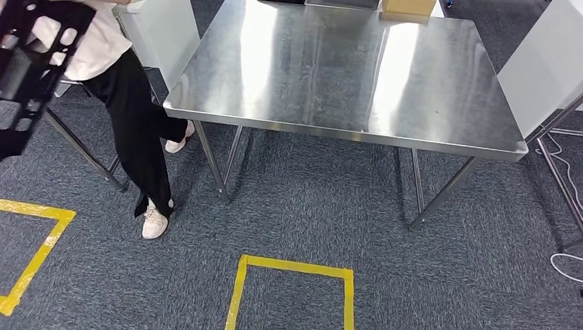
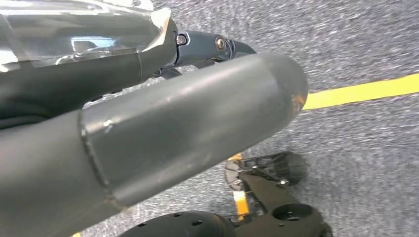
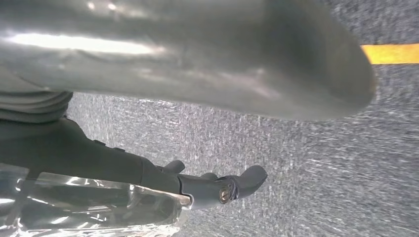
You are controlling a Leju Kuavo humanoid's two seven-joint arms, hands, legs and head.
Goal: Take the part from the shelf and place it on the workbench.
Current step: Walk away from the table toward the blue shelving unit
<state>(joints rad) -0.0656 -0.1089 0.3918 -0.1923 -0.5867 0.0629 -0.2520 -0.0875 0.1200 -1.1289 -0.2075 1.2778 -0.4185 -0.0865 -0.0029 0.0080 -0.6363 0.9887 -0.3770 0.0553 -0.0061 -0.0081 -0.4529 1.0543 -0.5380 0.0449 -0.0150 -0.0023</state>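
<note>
Hanging apart from left robot hand (image 2: pixel 188 123), seemingly: part (image 1: pixel 31 65).

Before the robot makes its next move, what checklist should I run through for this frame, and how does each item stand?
1. Drop area free: the shiny steel workbench is bare apart from a brown cardboard box at its far edge. Ok.
2. Part in hand: the left hand and right hand hang over grey carpet and hold nothing. Not ok.
3. Part located: a black slotted frame at the head view's upper left may be it, but what supports it is hidden. Cannot tell.
4. Path clear: a person in a white top and black trousers stands beside the workbench's left corner. Not ok.
</note>
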